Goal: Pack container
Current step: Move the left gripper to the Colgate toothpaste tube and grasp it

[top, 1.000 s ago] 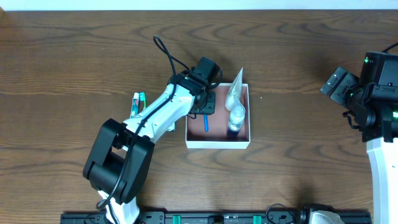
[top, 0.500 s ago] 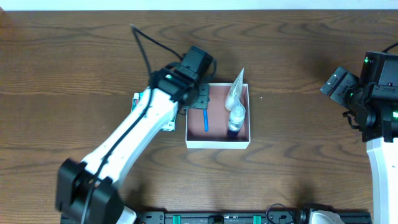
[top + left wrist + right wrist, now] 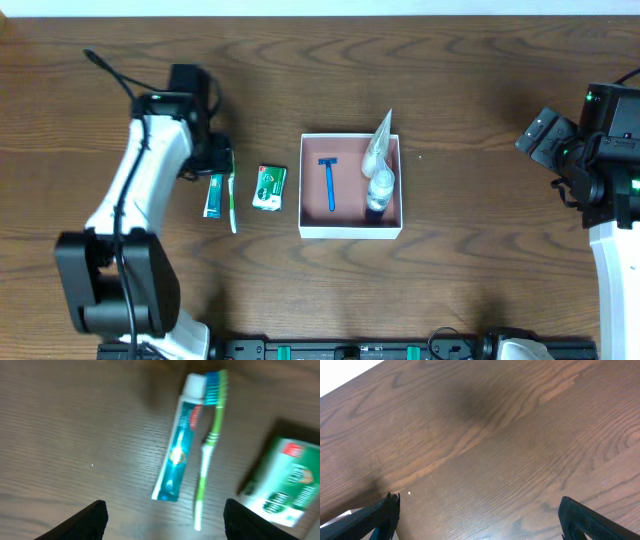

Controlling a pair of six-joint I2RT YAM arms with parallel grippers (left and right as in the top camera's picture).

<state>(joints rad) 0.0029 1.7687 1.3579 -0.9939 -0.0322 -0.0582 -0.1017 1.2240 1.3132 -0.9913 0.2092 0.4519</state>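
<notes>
**Left arm off the box, over the toothpaste**

Half a second ago my left arm reached across the left side of the container [image 3: 350,232], covering the razor's [image 3: 329,186] head. It has since swung well away to the left. The left gripper [image 3: 165,510] now hangs above the toothpaste [image 3: 180,445] and toothbrush [image 3: 210,435], its fingers spread wide with nothing between them. The right arm has not moved. The right gripper [image 3: 480,517] is also wide apart and empty, over bare wood at the table's [image 3: 480,80] right edge.

The container sits where it was, at mid-table. It is a shallow square box with thin white walls and a dull pink floor. The blue razor lies in its left half, slim and straight, with the handle pointing toward me. The right half holds a clear bottle [image 3: 379,190] with a dark cap, and a pale, crinkled pouch [image 3: 378,148] pokes over the far wall.

Left of the box lies a flat green packet [image 3: 269,187], glossy and rectangular, which the arm no longer covers. Beyond it the teal tube with a white cap and the green-handled brush with blue bristles lie side by side, nearly touching. The wrist view is blurred. The tabletop is dark, strongly grained wood.
</notes>
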